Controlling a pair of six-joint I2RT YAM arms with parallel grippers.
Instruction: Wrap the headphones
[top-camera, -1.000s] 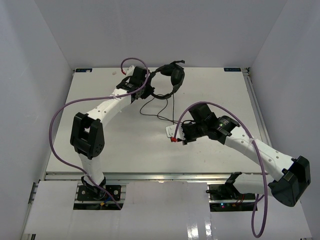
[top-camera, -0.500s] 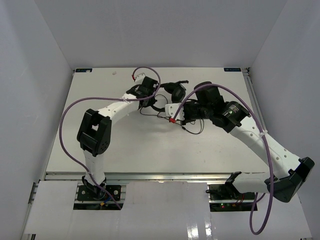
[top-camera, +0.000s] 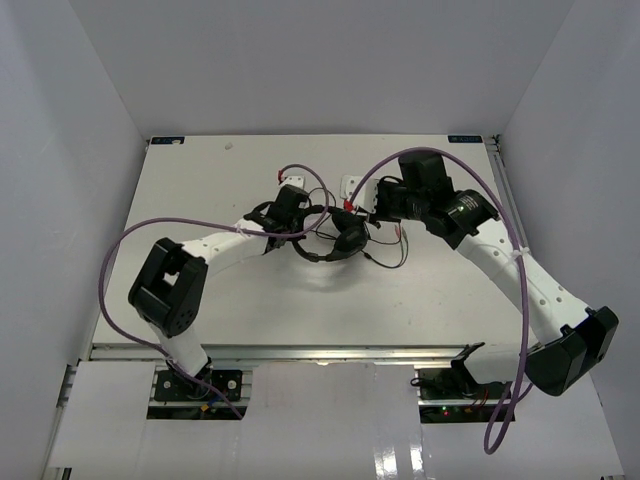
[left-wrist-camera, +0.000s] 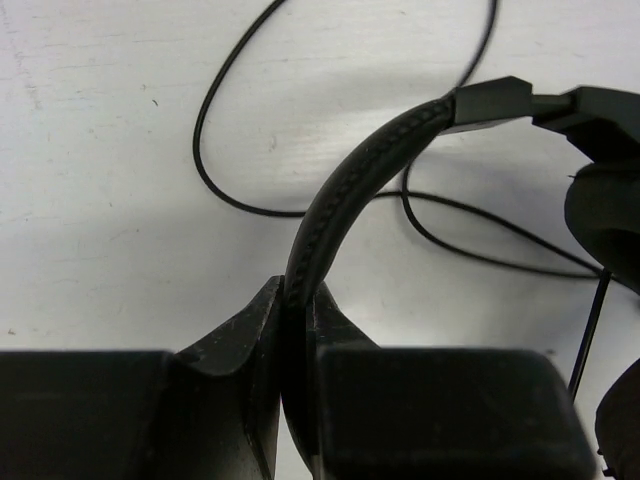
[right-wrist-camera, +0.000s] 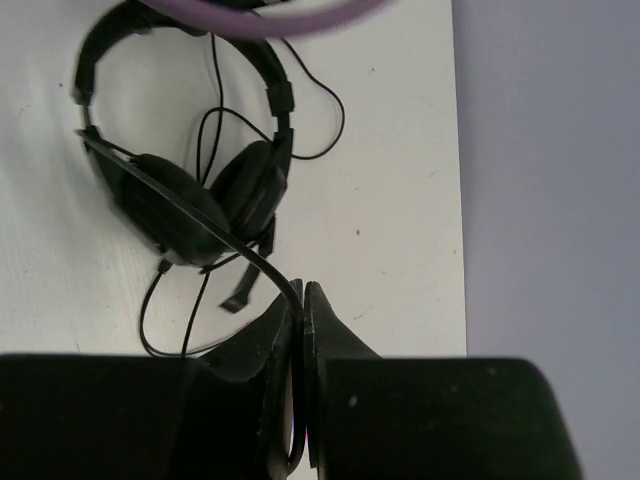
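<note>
Our left gripper (left-wrist-camera: 293, 305) clamped the padded headband (left-wrist-camera: 345, 185) of the black over-ear headphones (top-camera: 338, 238), which were between the two grippers. Our right gripper (right-wrist-camera: 302, 300) pinched the thin black cable (right-wrist-camera: 240, 255). We judged the headband stiff and easy to grip, and the cable light, limp and tangle-prone.

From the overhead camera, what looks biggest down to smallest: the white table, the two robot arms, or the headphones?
1. white table
2. right arm and left arm: too alike to rank, though the right is stretched out further
3. headphones, clearly the smallest
</note>
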